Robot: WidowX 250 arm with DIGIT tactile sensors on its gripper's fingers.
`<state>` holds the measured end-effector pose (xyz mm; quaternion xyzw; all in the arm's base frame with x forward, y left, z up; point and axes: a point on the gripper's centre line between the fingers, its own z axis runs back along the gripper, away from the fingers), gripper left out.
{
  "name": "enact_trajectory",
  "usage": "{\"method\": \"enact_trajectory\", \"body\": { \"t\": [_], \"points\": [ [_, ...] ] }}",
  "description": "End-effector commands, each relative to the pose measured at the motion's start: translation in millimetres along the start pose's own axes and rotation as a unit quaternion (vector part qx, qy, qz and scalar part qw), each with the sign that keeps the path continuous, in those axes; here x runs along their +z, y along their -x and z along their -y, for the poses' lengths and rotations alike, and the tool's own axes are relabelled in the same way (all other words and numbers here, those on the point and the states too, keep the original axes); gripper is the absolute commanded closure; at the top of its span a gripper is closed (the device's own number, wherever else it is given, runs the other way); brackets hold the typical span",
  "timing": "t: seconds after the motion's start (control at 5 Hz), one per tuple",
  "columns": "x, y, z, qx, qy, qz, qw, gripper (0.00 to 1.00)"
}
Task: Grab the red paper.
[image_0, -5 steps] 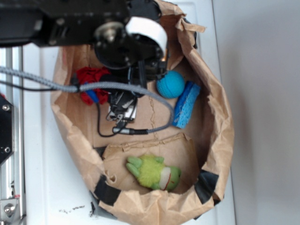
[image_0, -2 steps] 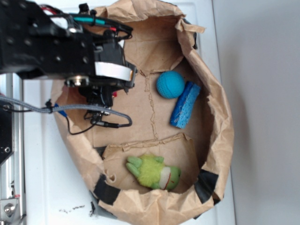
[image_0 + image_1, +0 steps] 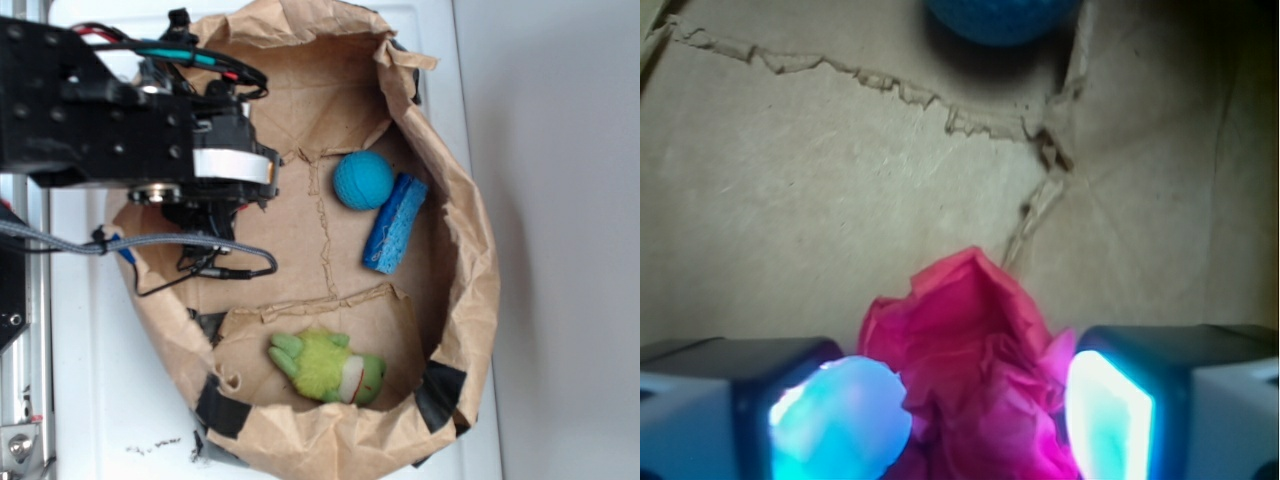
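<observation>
Looking through the wrist view, we saw the gripper (image 3: 975, 420) with jaws spread around the red paper (image 3: 975, 360), which sat on the bag (image 3: 790, 200) floor below the ball (image 3: 1000, 18).

Bright red-pink crumpled wad of thin tissue paper (image 3: 975, 375): irregular, wrinkly, w/ a peaked fold pointing up. Lies on brown paper floor, at bottom centre of wrist view, running out of frame at bottom edge. Hidden in exterior view.
</observation>
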<state>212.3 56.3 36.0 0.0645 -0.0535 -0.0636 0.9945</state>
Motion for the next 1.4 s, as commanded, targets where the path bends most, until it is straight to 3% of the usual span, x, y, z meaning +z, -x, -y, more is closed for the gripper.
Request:
{"method": "enact_trajectory", "body": {
  "t": [0.0,0.2,0.6,0.8,1.0,1.2],
  "points": [
    [23.7,-22.9,-0.3,0.038,0.021,0.024,0.999,1.00],
    [42.9,-34.7,-1.1,0.051,0.047,0.024,0.997,1.00],
    [111.4,-53.3,-8.2,0.066,0.147,0.020,0.987,1.00],
    [135.8,-52.2,-11.2,0.055,0.184,0.037,0.981,1.00],
    [141.2,-52.1,-10.8,0.051,0.189,0.046,0.980,1.00],
    [137.2,-54.2,-2.5,0.055,0.135,0.090,0.985,0.00]
  ]
}}
